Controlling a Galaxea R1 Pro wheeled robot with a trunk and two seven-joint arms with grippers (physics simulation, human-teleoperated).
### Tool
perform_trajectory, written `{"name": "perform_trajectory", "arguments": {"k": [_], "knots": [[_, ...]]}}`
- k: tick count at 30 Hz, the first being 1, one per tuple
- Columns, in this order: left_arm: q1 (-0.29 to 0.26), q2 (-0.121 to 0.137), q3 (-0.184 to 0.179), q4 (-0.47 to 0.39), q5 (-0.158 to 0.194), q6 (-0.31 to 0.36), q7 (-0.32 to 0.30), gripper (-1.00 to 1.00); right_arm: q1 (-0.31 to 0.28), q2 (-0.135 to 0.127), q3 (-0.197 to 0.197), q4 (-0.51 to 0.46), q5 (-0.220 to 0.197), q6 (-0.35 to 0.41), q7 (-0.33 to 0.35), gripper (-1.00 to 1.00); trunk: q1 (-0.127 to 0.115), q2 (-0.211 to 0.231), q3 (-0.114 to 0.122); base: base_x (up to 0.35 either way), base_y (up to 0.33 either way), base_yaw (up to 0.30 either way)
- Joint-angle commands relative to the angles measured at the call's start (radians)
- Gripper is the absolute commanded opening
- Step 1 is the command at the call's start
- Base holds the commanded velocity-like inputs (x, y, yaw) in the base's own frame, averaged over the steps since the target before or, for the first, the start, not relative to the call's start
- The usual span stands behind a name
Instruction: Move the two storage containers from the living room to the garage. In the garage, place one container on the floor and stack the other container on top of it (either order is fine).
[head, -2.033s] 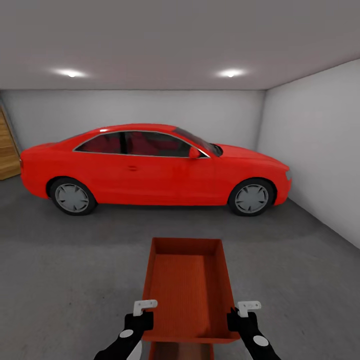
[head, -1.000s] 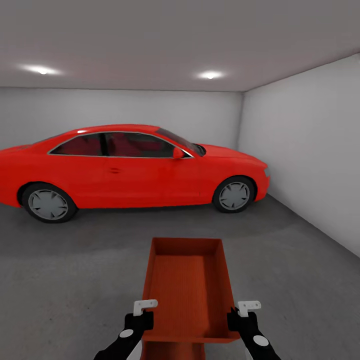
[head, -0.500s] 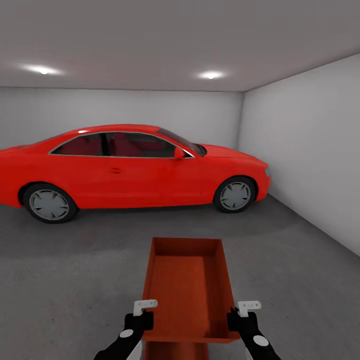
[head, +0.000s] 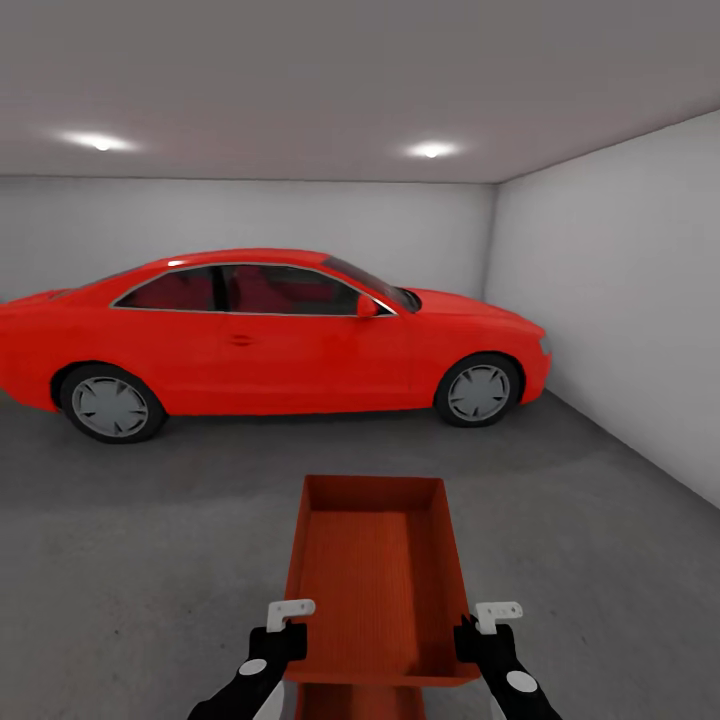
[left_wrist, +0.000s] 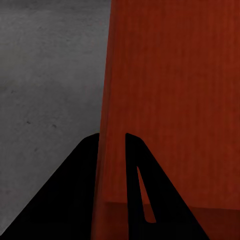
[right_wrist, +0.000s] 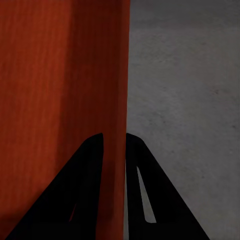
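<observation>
1. Nearest to you, at the bottom of the head view, your two black arms reach forward, one on each side of an orange-red storage container (head: 372, 580).
2. Your left gripper (head: 288, 612) is clamped on the container's left wall near its close end. In the left wrist view, your left gripper's two dark fingers (left_wrist: 75, 190) sit on either side of that thin wall, one inside the box and one outside, pinching it.
3. Your right gripper (head: 496, 612) grips the right wall in the same way. In the right wrist view, the orange wall (right_wrist: 117, 100) runs straight between the right gripper's black fingers (right_wrist: 145, 190), which press against it from both sides.
4. The container is held in front of you, open side up, long axis pointing away from you. Nothing is visible inside it. A second orange-red surface (head: 362, 702) peeks out just below its near edge; you cannot tell what it is.
5. Under and around the container lies the dark grey, rough concrete floor (head: 150, 560) of the garage.
6. Further on, a red car (head: 270, 335) is parked side-on across the room, its nose pointing to your right.
7. Behind the car is a plain white-grey back wall (head: 250, 215). A side wall (head: 620, 300) runs along your right.
8. Two round ceiling lights (head: 432, 150) glow overhead.
</observation>
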Motion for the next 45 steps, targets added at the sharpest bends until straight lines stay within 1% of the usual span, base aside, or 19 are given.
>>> {"name": "perform_trajectory", "arguments": {"k": [1, 5, 13, 22, 29, 36, 45], "knots": [[-0.002, -0.002, 0.014, -0.043, -0.004, -0.002, -0.008, -1.00, 0.001, 0.001, 0.028, 0.003, 0.005, -0.003, 0.001, -1.00, 0.000, -0.001, 0.000, 0.000, 0.000, 0.007], [-0.002, -0.002, 0.014, -0.043, -0.004, 0.000, -0.007, -1.00, 0.001, 0.001, 0.028, 0.003, 0.005, -0.003, 0.001, -1.00, 0.000, -0.001, 0.000, 0.058, -0.011, 0.002], [-0.001, -0.002, 0.014, -0.043, -0.004, -0.001, -0.007, -1.00, 0.001, 0.000, 0.028, 0.003, 0.005, -0.003, 0.001, -1.00, 0.000, -0.001, 0.000, 0.256, -0.141, 0.000], [-0.001, -0.002, 0.014, -0.043, -0.004, -0.001, -0.007, -1.00, 0.001, 0.001, 0.028, 0.003, 0.005, -0.003, 0.001, -1.00, 0.000, -0.001, 0.000, 0.026, -0.015, 0.000], [-0.002, -0.002, 0.014, -0.043, -0.004, 0.000, -0.007, -1.00, 0.001, 0.001, 0.028, 0.003, 0.005, -0.003, 0.001, -1.00, 0.000, -0.001, 0.000, 0.192, 0.036, 0.000], [-0.002, -0.002, 0.014, -0.043, -0.004, 0.000, -0.007, -1.00, 0.001, 0.001, 0.028, 0.003, 0.005, -0.003, 0.001, -1.00, 0.000, -0.001, 0.000, 0.023, 0.007, 0.005], [-0.002, -0.002, 0.014, -0.043, -0.004, 0.000, -0.008, -1.00, 0.001, 0.001, 0.028, 0.003, 0.005, -0.003, 0.001, -1.00, 0.000, -0.001, 0.000, 0.000, 0.000, 0.179]]}}
